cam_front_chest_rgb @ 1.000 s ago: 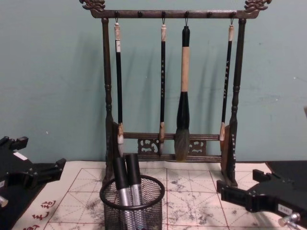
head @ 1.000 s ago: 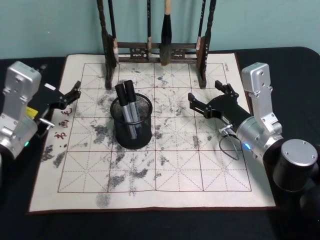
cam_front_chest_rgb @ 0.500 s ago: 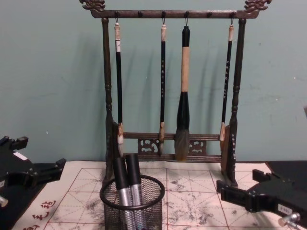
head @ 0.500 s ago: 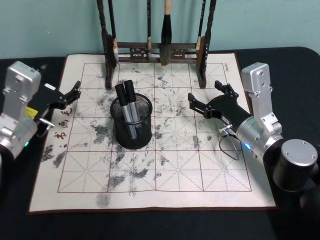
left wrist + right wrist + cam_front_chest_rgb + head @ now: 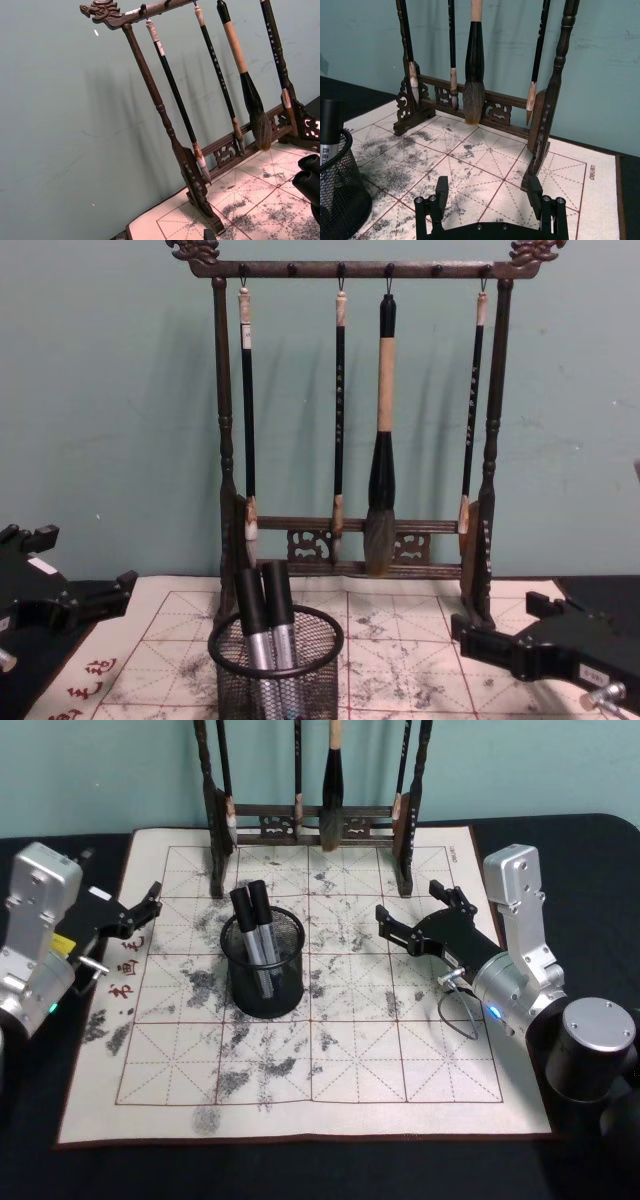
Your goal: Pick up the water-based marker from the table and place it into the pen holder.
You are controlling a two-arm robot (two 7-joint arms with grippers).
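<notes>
Two black-capped, silver-barrelled markers (image 5: 254, 935) stood upright inside the small round black wire-mesh pen holder (image 5: 264, 982), and none lay on the black counter (image 5: 300, 1170), so the placing looked finished. The left gripper (image 5: 150, 903) and right gripper (image 5: 412, 912) hovered apart, fingers open and empty.

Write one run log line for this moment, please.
markers: two in small round black wire-mesh pen holder | left claw: open, empty, over mat's left edge | right claw: open, empty, right of holder
</notes>
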